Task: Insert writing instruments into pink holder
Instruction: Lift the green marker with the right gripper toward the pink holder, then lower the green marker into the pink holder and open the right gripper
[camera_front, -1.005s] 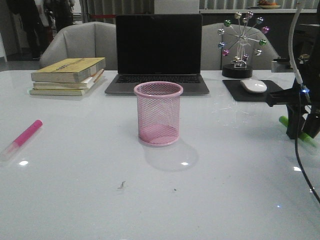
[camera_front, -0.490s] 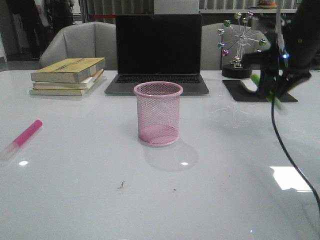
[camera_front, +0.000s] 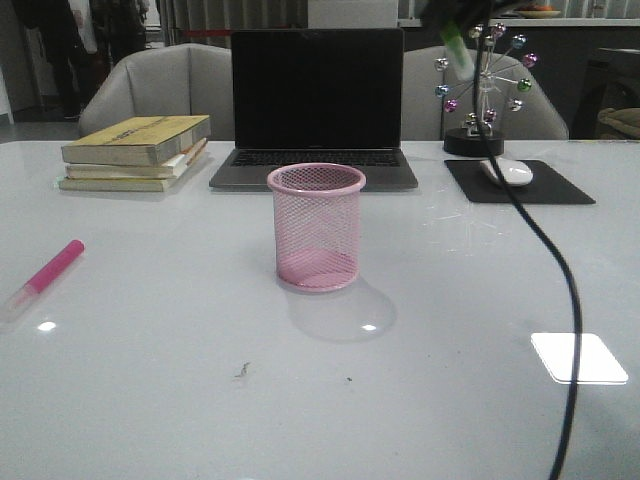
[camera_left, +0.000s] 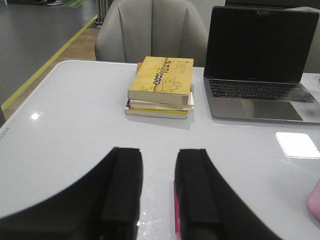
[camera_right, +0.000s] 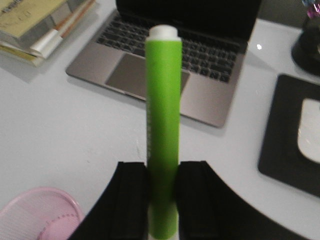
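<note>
Green plastic stands out first: the green highlighter (camera_right: 163, 125) is pinched between the two black fingers (camera_right: 131, 200) of the right gripper (camera_right: 162, 202), its barrel running straight out from the jaws to a whitish end. From the front, that marker (camera_front: 456, 45) hangs high in the air at the top of the view, tilted, above the far side of the table and to the right of the laptop (camera_front: 315, 105); the arm itself is mostly out of sight, and only a black cable (camera_front: 560, 280) trails down from it across the right side.

On the white table (camera_front: 180, 380) the pink holder (camera_front: 316, 226) stands upright near the middle, just in front of the laptop, with nothing inside its mesh. Its rim also shows at the corner of the right wrist view (camera_right: 37, 215), lower than the held marker and off to one side.

Over on the left, the pink highlighter (camera_front: 42, 278) lies flat on the table, well apart from the cup. The left gripper (camera_left: 156, 195) hovers high above the table with its jaws parted and nothing between them; a sliver of pink peeks out beside one finger.

A stack of books (camera_front: 135, 152) sits at the back left, a mouse (camera_front: 507, 171) on its dark pad (camera_front: 560, 188) at the back right.
</note>
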